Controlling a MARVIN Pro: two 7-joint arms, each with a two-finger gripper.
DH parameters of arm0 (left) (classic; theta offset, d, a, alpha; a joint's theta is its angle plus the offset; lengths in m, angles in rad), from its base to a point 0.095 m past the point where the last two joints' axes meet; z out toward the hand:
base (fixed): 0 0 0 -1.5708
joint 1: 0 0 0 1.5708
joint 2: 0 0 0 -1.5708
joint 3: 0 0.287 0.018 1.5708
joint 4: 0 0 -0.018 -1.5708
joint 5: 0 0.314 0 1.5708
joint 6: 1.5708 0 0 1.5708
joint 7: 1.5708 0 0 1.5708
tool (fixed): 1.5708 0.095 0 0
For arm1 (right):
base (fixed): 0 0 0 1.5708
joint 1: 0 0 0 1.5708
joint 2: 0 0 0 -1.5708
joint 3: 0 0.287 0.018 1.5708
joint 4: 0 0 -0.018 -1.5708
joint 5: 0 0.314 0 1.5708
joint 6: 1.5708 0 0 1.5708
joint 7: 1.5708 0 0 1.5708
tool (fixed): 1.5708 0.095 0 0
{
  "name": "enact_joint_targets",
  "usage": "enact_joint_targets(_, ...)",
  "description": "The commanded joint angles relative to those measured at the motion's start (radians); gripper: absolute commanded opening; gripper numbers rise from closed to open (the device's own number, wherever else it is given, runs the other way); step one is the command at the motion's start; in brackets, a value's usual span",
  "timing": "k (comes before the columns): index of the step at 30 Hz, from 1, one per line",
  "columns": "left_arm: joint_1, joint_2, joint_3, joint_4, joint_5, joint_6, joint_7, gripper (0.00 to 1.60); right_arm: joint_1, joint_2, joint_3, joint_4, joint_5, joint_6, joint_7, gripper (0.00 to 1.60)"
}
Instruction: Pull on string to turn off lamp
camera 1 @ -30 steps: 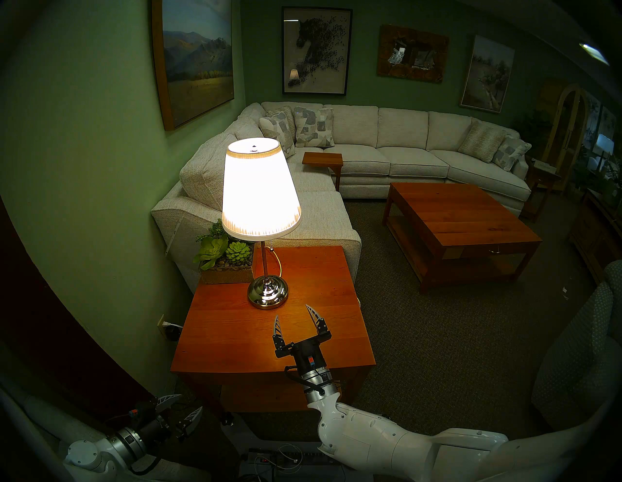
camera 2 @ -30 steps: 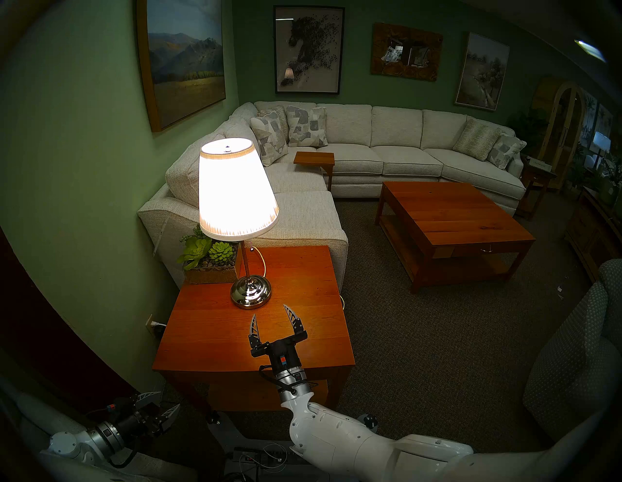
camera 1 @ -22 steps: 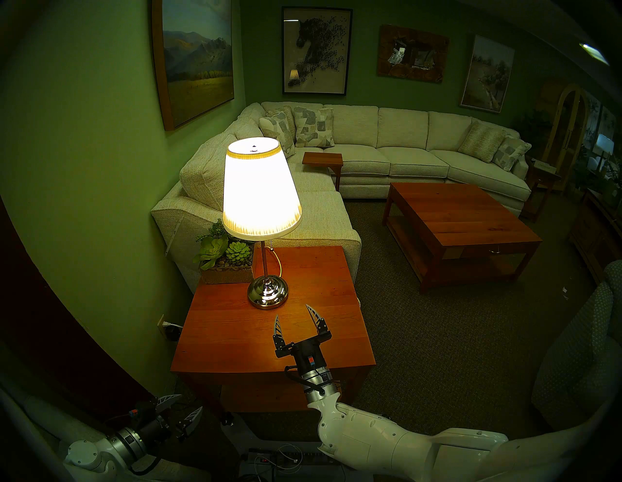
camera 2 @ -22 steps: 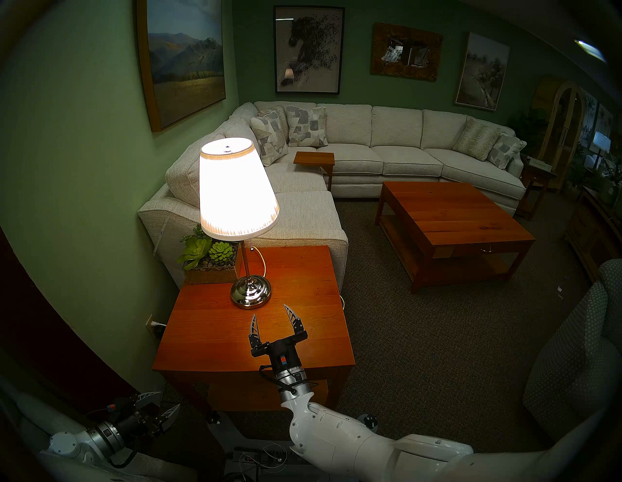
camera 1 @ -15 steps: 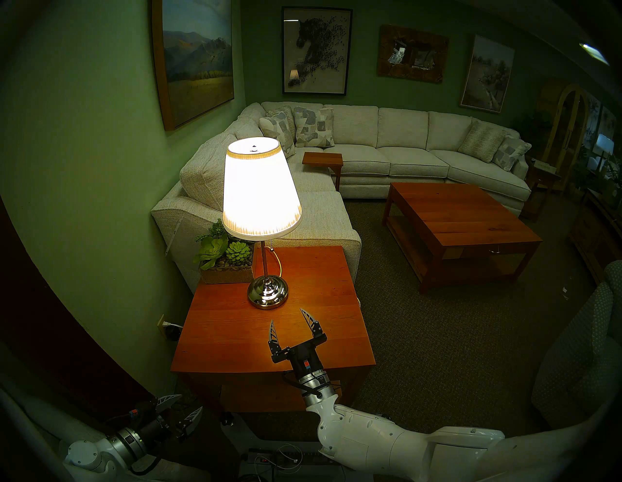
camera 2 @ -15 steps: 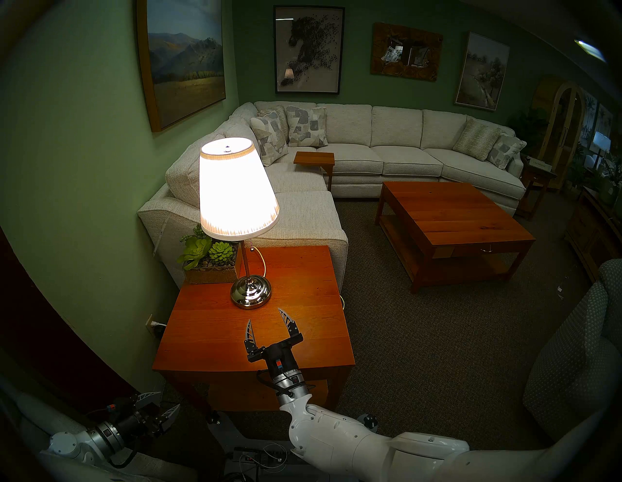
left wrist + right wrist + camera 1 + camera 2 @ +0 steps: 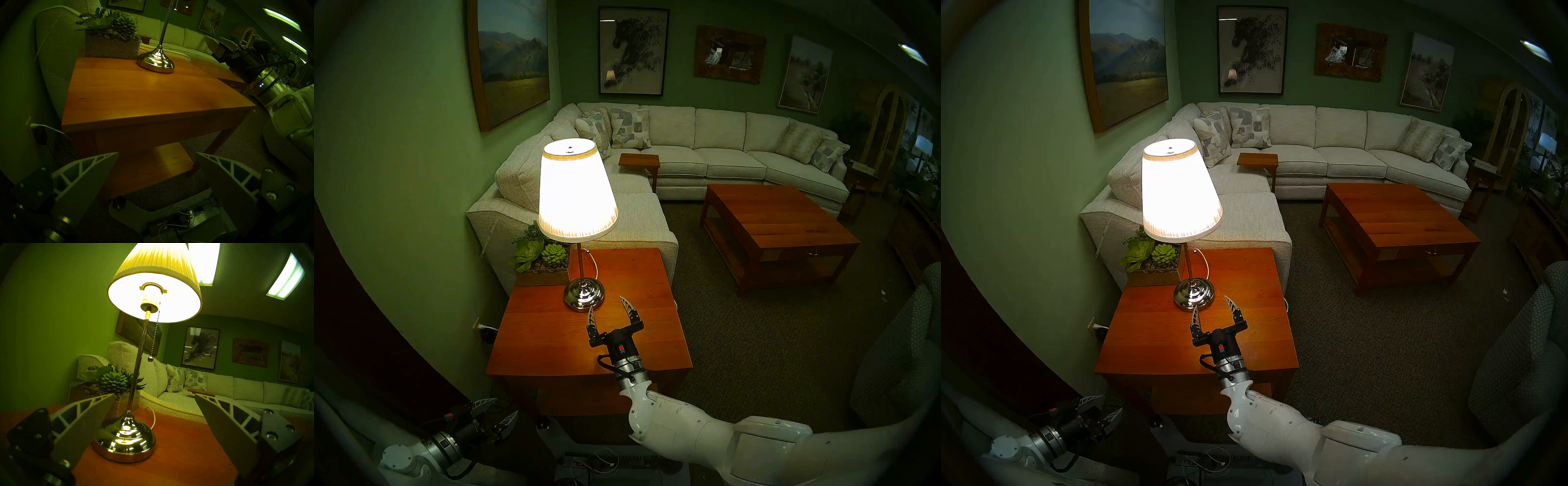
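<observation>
The lamp stands lit on the wooden end table, with a white pleated shade, a chrome pole and a domed chrome base. The string is a thin beaded chain that hangs free from the socket, right of the pole, and ends in a small knob. It also shows in the head stereo right view. My right gripper is open and empty, low over the table just in front of the lamp base and well below the knob. My left gripper is open and empty, low beside the table's near left corner.
A planter with succulents sits behind the lamp on the left. A cream power cord curves behind the base. A sofa borders the table at the back. A coffee table stands to the right. A power strip lies below.
My right gripper dipped back toward me, then moved forward to the lamp base, still open. The lamp stays lit. The left arm has not moved.
</observation>
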Motion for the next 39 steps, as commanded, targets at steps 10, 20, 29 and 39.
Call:
enact_joint_targets(10, -0.005, 0.002, -0.003, -0.009, -0.002, -0.003, -0.001, 1.60, 0.168, -0.090, 0.077, 0.074, 0.046, 0.060, 0.106, 1.60)
enact_joint_targets(20, -0.007, 0.003, -0.002, -0.007, -0.002, -0.004, -0.002, 1.60, 0.247, -0.124, 0.107, 0.136, 0.090, 0.097, 0.196, 1.60)
enact_joint_targets(29, -0.007, 0.003, -0.002, -0.006, -0.002, -0.004, -0.002, 1.60, 0.305, -0.152, 0.129, 0.174, 0.128, 0.125, 0.271, 1.60)
enact_joint_targets(39, -0.008, 0.003, -0.002, -0.006, -0.002, -0.004, -0.002, 1.60, 0.338, -0.169, 0.164, 0.204, 0.178, 0.115, 0.343, 1.60)
